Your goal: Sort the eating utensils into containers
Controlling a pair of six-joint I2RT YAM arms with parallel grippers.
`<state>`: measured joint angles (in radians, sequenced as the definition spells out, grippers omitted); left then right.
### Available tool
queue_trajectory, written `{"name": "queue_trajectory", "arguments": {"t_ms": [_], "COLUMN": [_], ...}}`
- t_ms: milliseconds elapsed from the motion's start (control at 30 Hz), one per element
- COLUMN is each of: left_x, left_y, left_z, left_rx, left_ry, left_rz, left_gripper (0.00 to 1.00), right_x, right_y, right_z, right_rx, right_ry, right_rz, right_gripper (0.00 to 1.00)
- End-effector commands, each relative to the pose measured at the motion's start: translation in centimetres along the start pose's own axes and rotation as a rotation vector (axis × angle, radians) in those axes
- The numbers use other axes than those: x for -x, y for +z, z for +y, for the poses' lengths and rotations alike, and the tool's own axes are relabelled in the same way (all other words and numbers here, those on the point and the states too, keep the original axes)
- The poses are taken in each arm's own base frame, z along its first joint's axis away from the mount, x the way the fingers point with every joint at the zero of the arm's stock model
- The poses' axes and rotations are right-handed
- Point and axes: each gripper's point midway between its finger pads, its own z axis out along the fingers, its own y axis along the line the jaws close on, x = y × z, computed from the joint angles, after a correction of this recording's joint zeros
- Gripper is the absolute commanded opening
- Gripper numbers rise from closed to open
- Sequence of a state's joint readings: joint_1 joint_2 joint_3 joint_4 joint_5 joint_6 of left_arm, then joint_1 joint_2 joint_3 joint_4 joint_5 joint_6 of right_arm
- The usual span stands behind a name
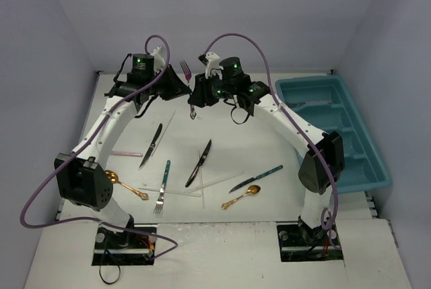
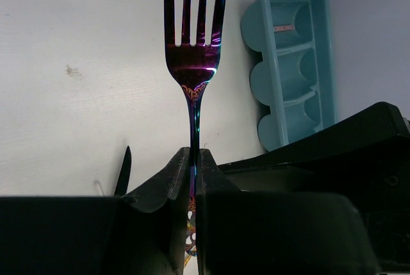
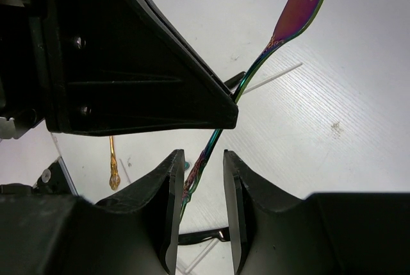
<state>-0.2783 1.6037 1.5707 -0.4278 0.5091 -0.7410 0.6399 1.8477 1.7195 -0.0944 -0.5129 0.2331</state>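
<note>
My left gripper [image 2: 194, 159] is shut on the handle of an iridescent purple fork [image 2: 192, 63], tines pointing up and away. In the top view that gripper [image 1: 176, 84] holds the fork [image 1: 184, 69] above the far middle of the table. My right gripper [image 3: 200, 179] is open, with the fork's lower handle [image 3: 204, 159] between its fingers, close to the left finger; it faces the left gripper in the top view [image 1: 201, 93]. The teal-blue tray [image 1: 385, 178] lies at the right; it also shows in the left wrist view [image 2: 291, 63].
On the table lie two dark knives [image 1: 151, 145] [image 1: 199, 162], a teal-handled fork [image 1: 162, 188], two gold spoons [image 1: 126, 185] [image 1: 242, 196], a teal-handled knife [image 1: 256, 178], white sticks [image 1: 182, 193] and a pink stick [image 1: 126, 153].
</note>
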Motion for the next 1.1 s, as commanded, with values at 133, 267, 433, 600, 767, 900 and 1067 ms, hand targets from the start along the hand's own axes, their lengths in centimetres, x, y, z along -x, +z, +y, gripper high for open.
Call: {"name": "queue_trajectory", "arguments": {"t_ms": [133,267,433,600,767,900,1067], "left_x": [1.9,1.7,1.5,1.1,1.1,0.7,0.6], "left_y": [-2.8,-2.8,-2.9,-3.0,-2.9,-2.6,-2.8], "left_z": [-4.0,-4.2,-4.5,-4.7,-4.7,-4.8,-4.6], "left_rx": [-0.126,-0.134,-0.148,-0.16,-0.169,-0.186,-0.19], "left_ry": [0.042,0.041,0.034,0.028,0.03,0.039,0.058], "left_rz": [-0.09,-0.087,-0.083,-0.076,-0.076,-0.058,-0.078], "left_gripper": [0.0,0.0,0.0,0.0,0.01,0.75,0.89], "right_x": [3.8,3.8,3.6,3.5,4.0,5.0,6.5], "right_y": [-0.7,-0.5,-0.1,0.0,-0.4,-1.4,-3.0], "right_z": [1.1,0.9,0.6,0.0,-0.2,-0.3,-2.4], "right_rx": [0.035,0.037,0.042,0.039,0.025,-0.004,-0.081], "right_ry": [-0.06,-0.061,-0.056,-0.053,-0.084,-0.152,-0.191], "right_rz": [-0.105,-0.101,-0.093,-0.088,-0.103,-0.133,-0.17], "right_gripper": [0.23,0.12,0.05,0.0,0.0,0.0,0.0]}}
